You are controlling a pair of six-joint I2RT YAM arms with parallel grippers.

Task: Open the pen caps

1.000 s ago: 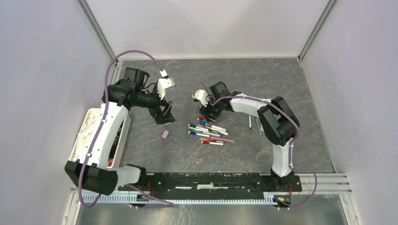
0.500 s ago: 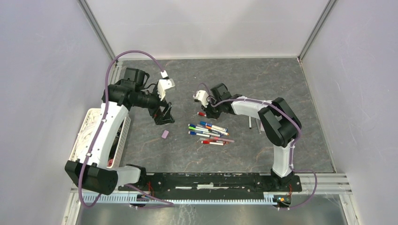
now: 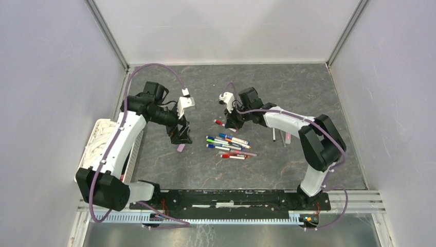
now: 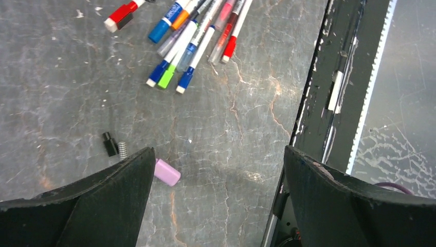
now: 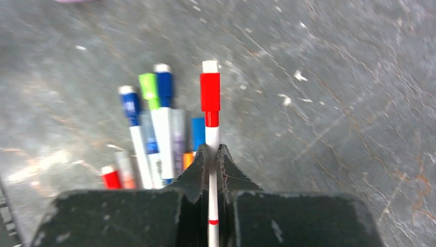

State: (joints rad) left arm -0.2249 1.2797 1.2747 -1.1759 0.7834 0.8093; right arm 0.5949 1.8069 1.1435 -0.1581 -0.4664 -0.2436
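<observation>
While most pens (image 3: 229, 145) in the near heap appear capped, one loose lilac block (image 3: 180, 147) lies at nine o'clock of them, at six o'clock of the left gripper (image 3: 181, 138), whose jaws are spread wide and empty. At twelve o'clock of the heap, the right gripper (image 5: 212, 149) pinches a white pen (image 5: 211, 135) with its red cap (image 5: 210, 92) still on, so the job looks barely begun.

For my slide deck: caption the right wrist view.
Right end effector clamps a white-barrelled pen with a red plastic cap near the pile of capped marker pens.
</observation>
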